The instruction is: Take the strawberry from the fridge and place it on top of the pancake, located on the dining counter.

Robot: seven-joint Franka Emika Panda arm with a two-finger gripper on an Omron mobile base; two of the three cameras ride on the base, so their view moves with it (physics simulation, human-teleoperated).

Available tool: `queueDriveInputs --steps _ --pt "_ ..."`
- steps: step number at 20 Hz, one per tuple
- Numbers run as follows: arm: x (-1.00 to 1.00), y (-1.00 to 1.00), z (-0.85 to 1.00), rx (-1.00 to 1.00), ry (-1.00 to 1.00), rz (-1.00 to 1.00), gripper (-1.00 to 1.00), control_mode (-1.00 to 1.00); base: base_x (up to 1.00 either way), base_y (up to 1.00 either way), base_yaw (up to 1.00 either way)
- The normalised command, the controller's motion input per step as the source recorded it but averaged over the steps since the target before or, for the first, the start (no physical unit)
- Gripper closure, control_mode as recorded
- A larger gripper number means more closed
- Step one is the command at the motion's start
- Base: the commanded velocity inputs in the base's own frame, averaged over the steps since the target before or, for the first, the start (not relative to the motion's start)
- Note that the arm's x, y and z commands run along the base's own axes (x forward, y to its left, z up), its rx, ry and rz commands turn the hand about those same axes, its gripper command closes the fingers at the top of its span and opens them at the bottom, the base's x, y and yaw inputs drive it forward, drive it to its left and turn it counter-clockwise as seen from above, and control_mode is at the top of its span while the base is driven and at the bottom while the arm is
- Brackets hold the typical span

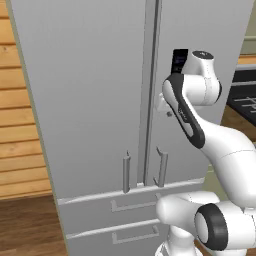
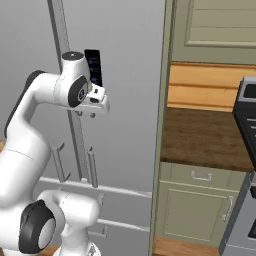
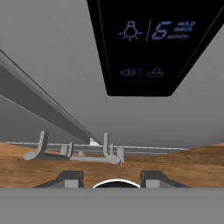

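fridge (image 1: 90, 100) doors closed, gripper (image 3: 112, 177) fingers apart near black control panel (image 3: 153, 43); stove (image 2: 247, 150) right

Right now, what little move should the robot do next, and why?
Probably lower the gripper toward the right door's handle. The fridge has both doors shut, so no berry can be reached yet. The hand sits high beside the dark panel, well above the handles, and it holds nothing.

A kitchen: fridge (image 1: 95, 100), cabinets (image 2: 200, 210), stove (image 2: 247, 100)
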Motion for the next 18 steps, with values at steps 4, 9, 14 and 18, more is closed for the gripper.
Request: queueDriveInputs --steps 4,9,14,18 --pt "0.00 0.00 0.00 0.00 0.00 0.00 -1.00 1.00 0.00 0.00 0.00" --pt "0.00 0.00 0.00 0.00 0.00 0.00 -1.00 1.00 -0.30 0.10 0.00" --pt "0.00 0.00 0.00 0.00 0.00 0.00 -1.00 1.00 -0.57 0.43 0.02" --pt "0.00 0.00 0.00 0.00 0.00 0.00 -1.00 1.00 -0.05 0.80 0.00"
